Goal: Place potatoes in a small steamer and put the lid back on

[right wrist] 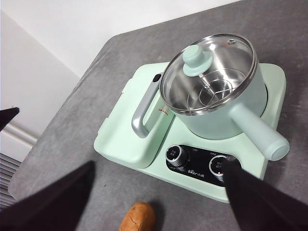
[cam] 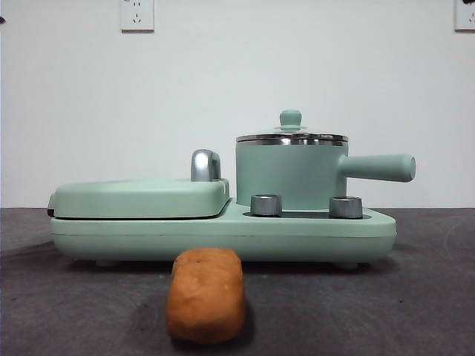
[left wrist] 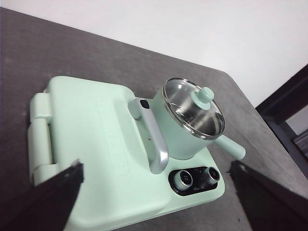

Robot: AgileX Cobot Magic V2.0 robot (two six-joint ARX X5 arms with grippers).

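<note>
I see the lid (right wrist: pixel 208 74) seated on the steamer (cam: pixel 291 176), and the potato (cam: pixel 205 294) lying on the table in front of the cooker base (cam: pixel 223 236), apart from it. My left gripper (left wrist: pixel 154 202) and right gripper (right wrist: pixel 159 197) both hang high to either side of the cooker, jaws spread, holding nothing. I judge the lid rigid, breakable glass with a slick rim, so I'd pinch its knob (right wrist: pixel 196 60). The potato looks firm, rough-skinned and fairly light; I'd grasp across its narrow middle.
</note>
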